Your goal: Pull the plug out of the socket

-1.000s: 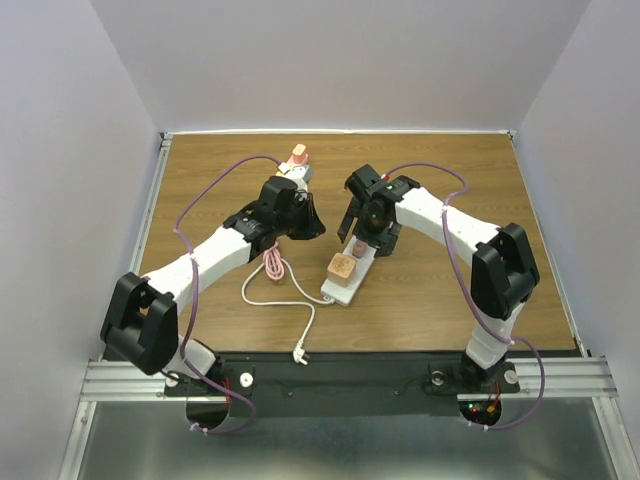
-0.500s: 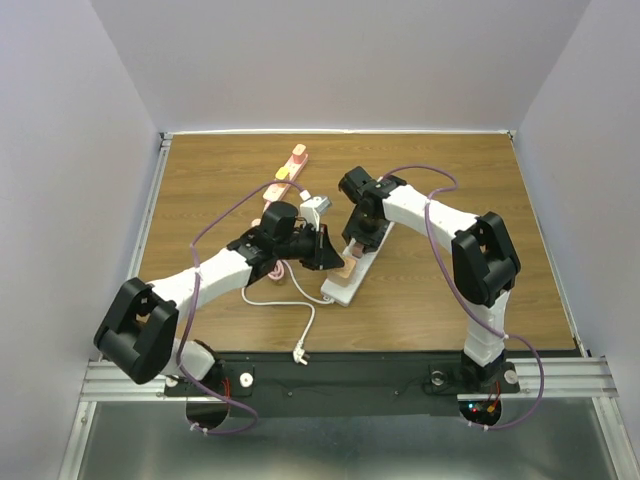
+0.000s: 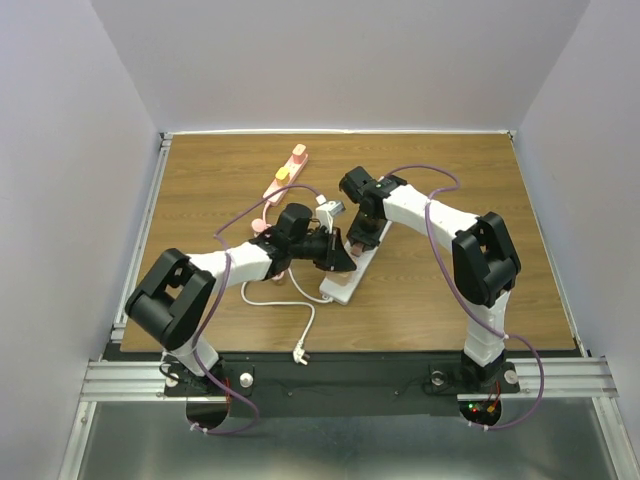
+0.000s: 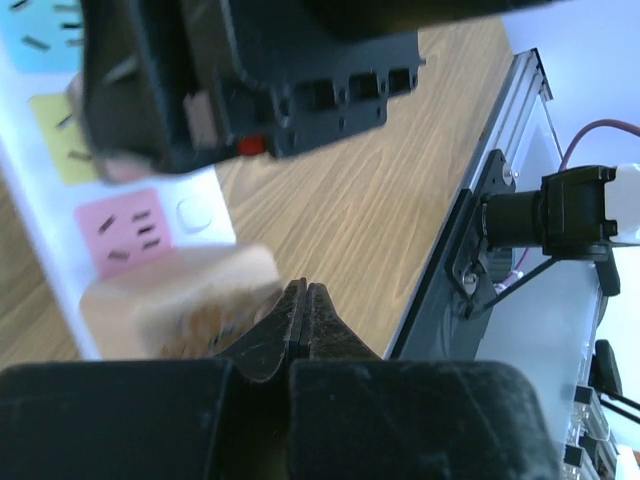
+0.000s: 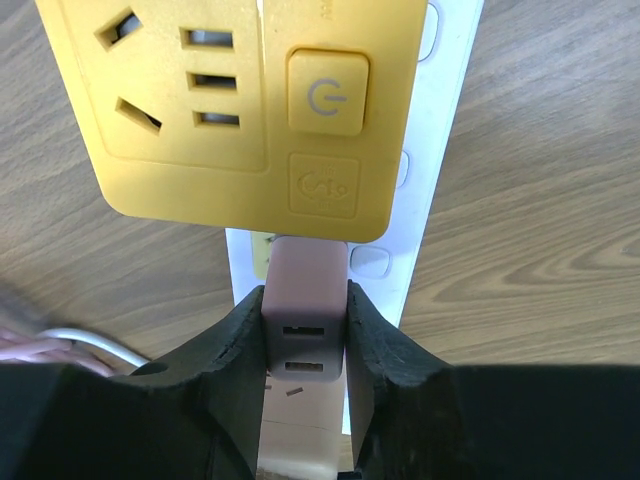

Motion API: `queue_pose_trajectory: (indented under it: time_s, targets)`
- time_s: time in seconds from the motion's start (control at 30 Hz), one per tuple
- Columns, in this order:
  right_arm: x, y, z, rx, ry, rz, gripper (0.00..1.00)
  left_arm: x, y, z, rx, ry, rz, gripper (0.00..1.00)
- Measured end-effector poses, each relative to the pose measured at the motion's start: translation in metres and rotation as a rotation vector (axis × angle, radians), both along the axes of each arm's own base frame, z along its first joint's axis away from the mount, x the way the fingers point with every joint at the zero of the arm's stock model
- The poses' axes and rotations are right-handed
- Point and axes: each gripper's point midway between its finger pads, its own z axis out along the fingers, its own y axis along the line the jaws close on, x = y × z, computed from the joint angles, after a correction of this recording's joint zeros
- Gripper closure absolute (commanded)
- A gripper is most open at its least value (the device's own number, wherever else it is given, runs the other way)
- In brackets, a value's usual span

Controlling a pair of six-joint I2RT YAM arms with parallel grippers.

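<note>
Plug (image 5: pixel 305 345) on the white socket (image 5: pixel 445 140) is clamped by the right gripper (image 5: pixel 306 300), while the left gripper (image 4: pixel 305 305) is pressed together, empty.

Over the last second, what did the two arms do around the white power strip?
The left tool, shut and empty, swung from the far side toward the near end of the white power strip, ending beside the tan block. The right tool lowered and is now shut on the mauve plug. The power strip, white cord and pink strip stayed put.
</note>
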Motion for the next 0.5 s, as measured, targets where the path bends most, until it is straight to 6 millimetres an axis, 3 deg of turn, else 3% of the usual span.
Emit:
queue_pose_trajectory:
  time_s: [0.17, 0.33, 0.4, 0.5]
  targets:
    - [0.001, 0.004, 0.002, 0.019, -0.005, 0.011, 1.00, 0.002, -0.016, -0.009, -0.026, 0.010, -0.032, 1.00]
    - [0.002, 0.004, 0.008, 0.023, -0.018, 0.024, 1.00, 0.003, -0.018, -0.009, -0.046, 0.003, -0.026, 1.00]
    - [0.005, 0.003, 0.021, 0.035, -0.034, 0.028, 1.00, 0.005, -0.019, -0.010, -0.055, -0.005, -0.014, 1.00]
    - [0.016, 0.006, 0.068, 0.098, -0.133, 0.028, 0.99, 0.007, -0.020, -0.012, -0.072, -0.001, -0.009, 1.00]
